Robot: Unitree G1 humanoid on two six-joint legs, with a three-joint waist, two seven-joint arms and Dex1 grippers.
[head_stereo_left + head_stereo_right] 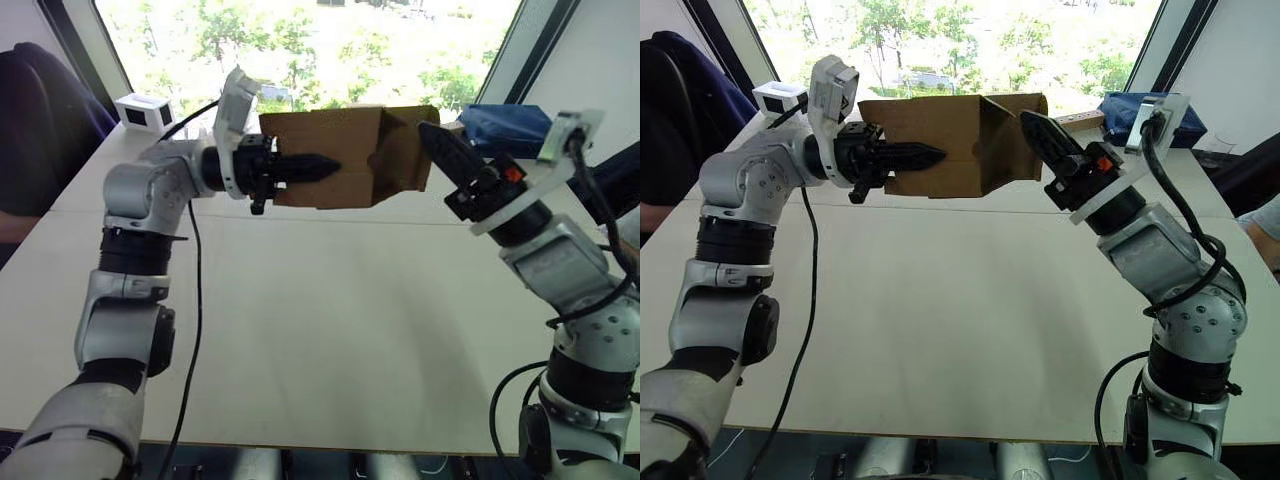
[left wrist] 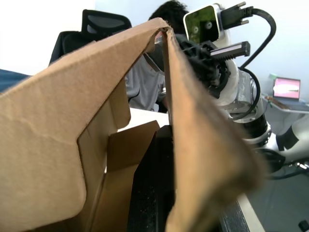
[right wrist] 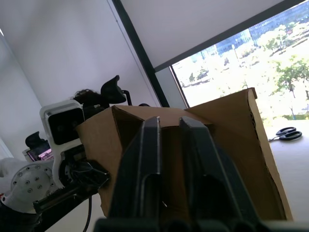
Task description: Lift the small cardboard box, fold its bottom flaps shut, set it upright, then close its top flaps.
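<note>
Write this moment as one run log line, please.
box: lifted above table | left gripper: on box | right gripper: at box | flaps: unfinished

My left arm rises at the frame's left, elbow bent, forearm level, reaching toward center; the left gripper (image 1: 325,166) points right, fingers pinched together on the wall of the small cardboard box (image 1: 350,155). My right arm climbs from lower right, right gripper (image 1: 442,150) angled up-left, fingers nearly together against the box's right end.
</note>
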